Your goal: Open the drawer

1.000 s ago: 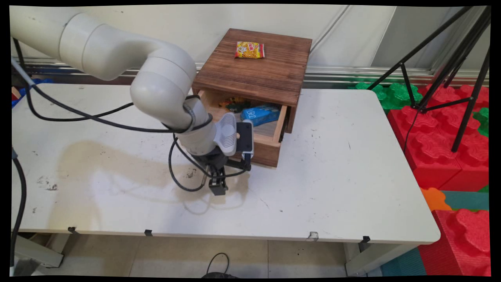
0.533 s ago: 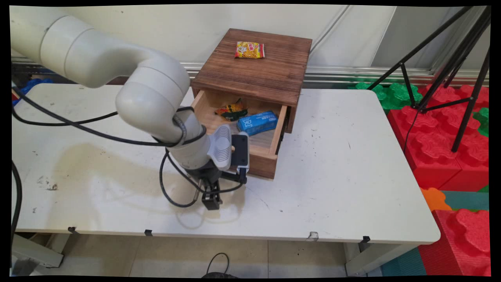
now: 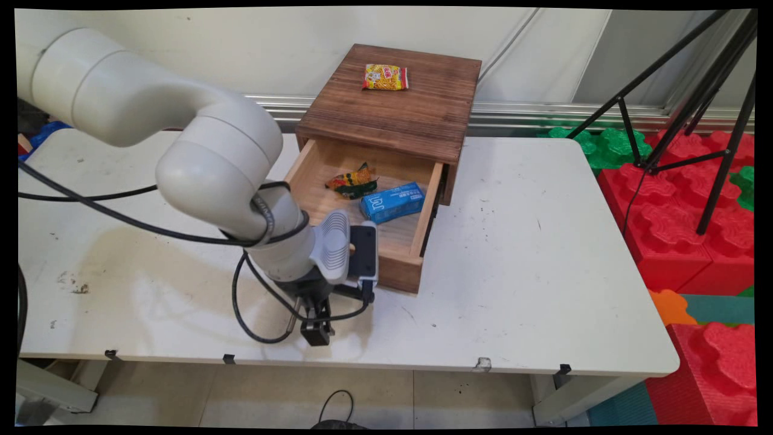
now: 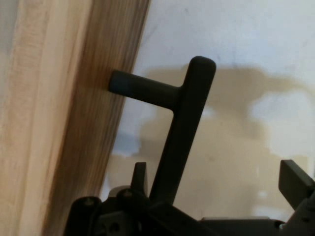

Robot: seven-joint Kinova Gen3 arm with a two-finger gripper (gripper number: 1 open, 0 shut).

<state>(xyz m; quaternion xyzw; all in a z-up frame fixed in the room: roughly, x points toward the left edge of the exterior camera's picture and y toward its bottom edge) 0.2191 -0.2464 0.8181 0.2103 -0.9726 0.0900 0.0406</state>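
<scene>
Jaws [image 4: 216, 189] at drawer handle [image 4: 184, 128] (hand view only)

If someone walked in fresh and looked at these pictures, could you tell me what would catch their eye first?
Probably the dark brown wooden box at the table's far side, its light wooden drawer pulled out toward the camera with a blue carton and a crumpled orange-green wrapper inside. A yellow snack packet lies on top. The black two-finger gripper sits at the drawer's black T-shaped handle.
</scene>
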